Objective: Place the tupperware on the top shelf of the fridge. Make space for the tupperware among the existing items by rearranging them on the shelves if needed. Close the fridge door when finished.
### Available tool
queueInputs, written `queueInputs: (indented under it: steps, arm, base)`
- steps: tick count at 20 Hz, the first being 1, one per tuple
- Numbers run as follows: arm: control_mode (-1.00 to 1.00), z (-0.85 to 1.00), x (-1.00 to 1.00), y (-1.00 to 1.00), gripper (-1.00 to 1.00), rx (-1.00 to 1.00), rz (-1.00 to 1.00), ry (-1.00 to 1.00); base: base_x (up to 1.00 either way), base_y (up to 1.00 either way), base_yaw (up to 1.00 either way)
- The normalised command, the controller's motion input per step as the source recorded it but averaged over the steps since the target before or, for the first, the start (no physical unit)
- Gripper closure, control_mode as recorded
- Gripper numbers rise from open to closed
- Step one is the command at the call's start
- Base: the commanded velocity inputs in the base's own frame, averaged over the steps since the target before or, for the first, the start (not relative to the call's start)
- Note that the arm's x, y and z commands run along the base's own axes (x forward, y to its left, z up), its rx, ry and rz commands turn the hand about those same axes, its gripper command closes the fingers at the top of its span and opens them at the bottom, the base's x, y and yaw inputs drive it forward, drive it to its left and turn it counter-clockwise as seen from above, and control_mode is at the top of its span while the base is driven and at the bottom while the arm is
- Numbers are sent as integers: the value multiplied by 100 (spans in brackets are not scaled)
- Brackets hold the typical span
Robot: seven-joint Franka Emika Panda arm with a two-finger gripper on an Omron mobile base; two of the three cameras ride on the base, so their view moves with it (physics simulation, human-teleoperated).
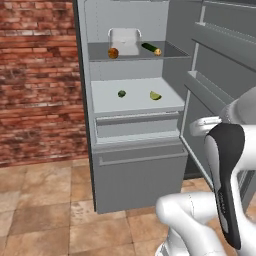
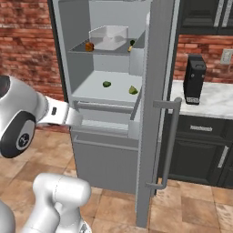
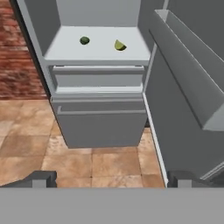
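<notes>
**Tupperware on the top shelf, fridge door open**

The tupperware (image 1: 125,41), a white rectangular lidless plastic tub with rounded corners and a flared rim, sits on the flat mid-grey top shelf (image 1: 100,54) of the tall grey fridge (image 1: 140,180), toward the back wall. It stands upright, mouth up; in the left base view its long axis seems to run across the shelf from 9 to 3 o'clock, though I cannot be sure.

In that view the round orange (image 1: 113,53) lies at 7 o'clock from the tub, just beside its front corner. The dark green cucumber (image 1: 148,47) lies at 4 o'clock, tilted diagonally, with its pale tan end nearest.

On the paler whitish lower shelf (image 1: 135,102) the green lime (image 1: 121,93) and the yellow-green lime wedge (image 1: 155,95) lie well apart.

The tall grey fridge door (image 2: 157,113) with its slim vertical handle (image 2: 169,145) stands wide open, its grey inner racks (image 1: 215,45) facing the interior.

The two-finger gripper (image 3: 111,179) hangs outside the fridge above the tiled floor (image 3: 100,164), fingertips (image 3: 41,178) spread wide, holding nothing.
</notes>
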Motion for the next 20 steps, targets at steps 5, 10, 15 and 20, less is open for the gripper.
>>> queueInputs:
  steps: [5,10,15,20]
  arm:
    - [-100,0,-74,-27,-100,0,-19,-7]
    - [-100,8,-52,-65,-100,1,-22,-7]
    - [-100,0,-7,-93,-100,11,-9,-1]
    - [-100,0,1,-100,-100,33,-1,-1]
  base:
    - [0,0,0]
    - [0,0,0]
    - [0,0,0]
    - [0,0,0]
